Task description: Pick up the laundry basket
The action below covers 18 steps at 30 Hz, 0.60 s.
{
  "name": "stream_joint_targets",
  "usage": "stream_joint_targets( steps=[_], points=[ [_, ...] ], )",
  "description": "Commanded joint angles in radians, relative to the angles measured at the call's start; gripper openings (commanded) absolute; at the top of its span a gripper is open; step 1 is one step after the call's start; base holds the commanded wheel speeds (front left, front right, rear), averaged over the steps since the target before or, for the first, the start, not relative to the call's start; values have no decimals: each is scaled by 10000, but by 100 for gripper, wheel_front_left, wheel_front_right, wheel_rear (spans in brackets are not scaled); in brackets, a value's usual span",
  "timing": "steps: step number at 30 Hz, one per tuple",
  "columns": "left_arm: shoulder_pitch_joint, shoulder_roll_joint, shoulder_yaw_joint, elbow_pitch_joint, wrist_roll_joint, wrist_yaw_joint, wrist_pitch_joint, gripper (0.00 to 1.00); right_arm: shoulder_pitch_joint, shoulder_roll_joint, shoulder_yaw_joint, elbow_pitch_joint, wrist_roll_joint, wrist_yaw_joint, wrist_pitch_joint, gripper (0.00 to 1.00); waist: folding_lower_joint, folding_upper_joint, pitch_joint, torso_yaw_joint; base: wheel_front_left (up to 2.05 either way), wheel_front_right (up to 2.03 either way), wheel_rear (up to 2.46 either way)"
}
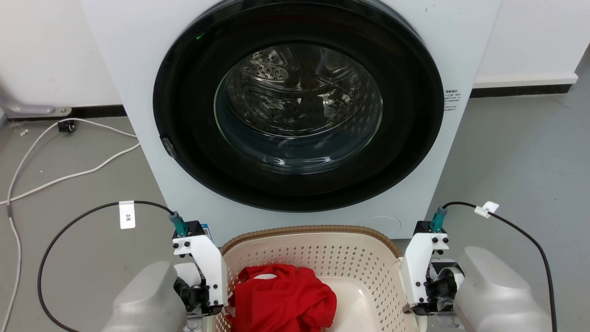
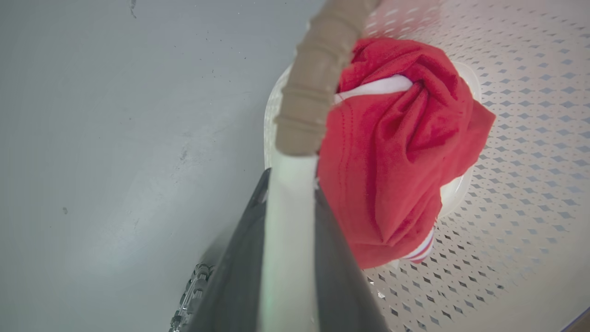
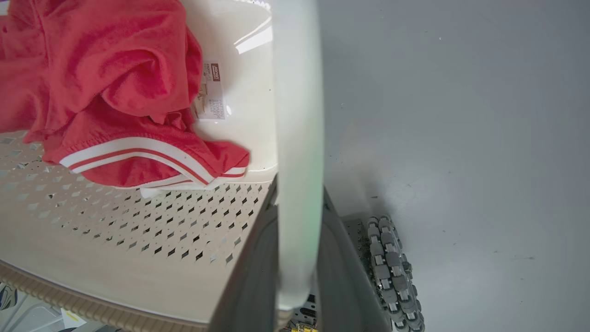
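The left hand (image 2: 291,184) has its two dark fingers drawn together on the white left loop handle (image 2: 288,230), one finger pressed to each face. The right hand (image 3: 299,193) is clamped the same way on the white right loop handle (image 3: 297,138). Between the two hands sits the laundry basket (image 1: 313,229), cream with perforated walls and a brown woven-look rim, low in the head view. Whether it rests on the floor (image 1: 516,175) I cannot tell. A crumpled red garment (image 1: 283,295) with white-striped trim lies inside it, toward the left hand's side. Just beyond the basket's far rim stands the washing machine (image 1: 295,106), its round door shut. Cables lie on the floor at the left side.
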Motion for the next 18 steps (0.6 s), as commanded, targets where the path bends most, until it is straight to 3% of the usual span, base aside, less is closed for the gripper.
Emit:
stream_joint_targets(
  steps=[1,18],
  points=[
    [28,108,-23,-1,-34,6,-12,0,48,-76,-31,26,-90,-7,-15,0,0,0,9,-3,0,0,0],
    [107,132,-174,77,-237,8,-37,0,101,-75,-303,27,-295,-7,150,0,0,0,67,40,0,0,0]
  ],
)
